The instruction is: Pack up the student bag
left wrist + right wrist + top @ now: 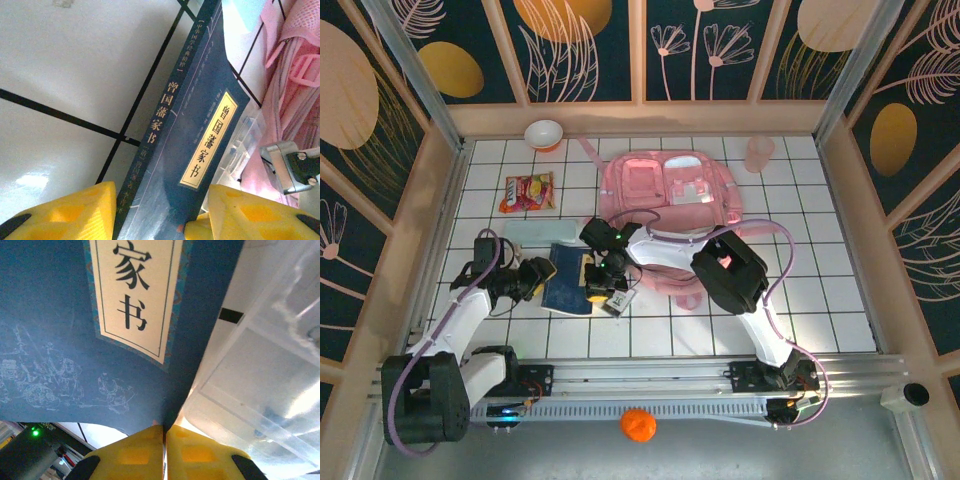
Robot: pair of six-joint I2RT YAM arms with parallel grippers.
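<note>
The student bag (665,190), a large pink backpack, lies flat at the back middle of the tiled table; its straps (295,100) show in the left wrist view. To the left of it lies a dark blue book (565,282) with a cream title label. My left gripper (547,273) is part open at the book's left edge, and the book (200,100) shows in the gap between its yellow fingers (162,200). My right gripper (604,274) is shut on the book's other side, with the cover's (60,340) corner pinched in the seam of its jaws (164,432).
A clear plastic case (260,380) lies beside the book toward the bag. A pale teal pouch (533,232), a snack packet (527,192), a bowl (544,133) and a translucent pink cup (758,153) sit further back. An orange ball (638,425) rests in front of the rail.
</note>
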